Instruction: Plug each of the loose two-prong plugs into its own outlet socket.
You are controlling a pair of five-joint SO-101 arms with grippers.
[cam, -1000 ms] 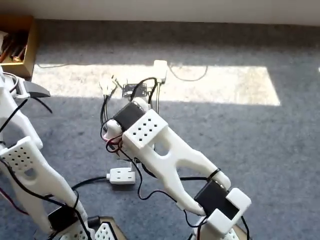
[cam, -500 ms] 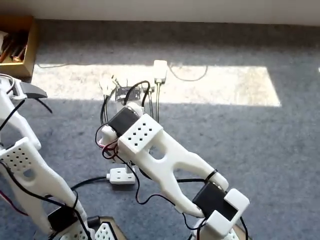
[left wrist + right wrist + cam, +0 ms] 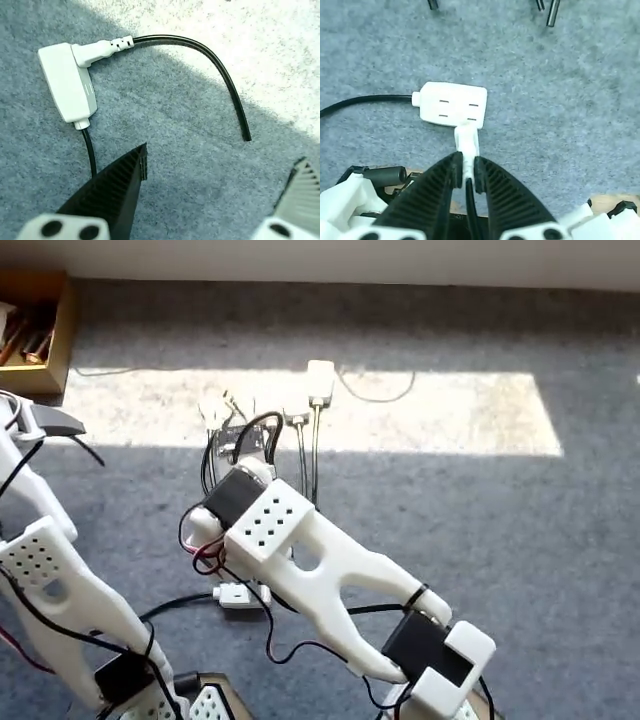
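My right gripper is shut on a white two-prong plug, whose front end touches the near edge of the white outlet block. The block's four slots face up and hold nothing. From above, that block lies partly under the right arm. My left gripper is open over the carpet, a short way from another white plug on a black cord. More loose white plugs lie in the sunlit patch.
A wooden box stands at the far left corner. Black cords run from the sunlit plugs toward the arms. The left arm stands along the left edge. Grey carpet to the right is open.
The right arm has drawn back toward the near left, away from the sunlit plugs, and now covers part of the outlet block. The left arm has barely shifted.
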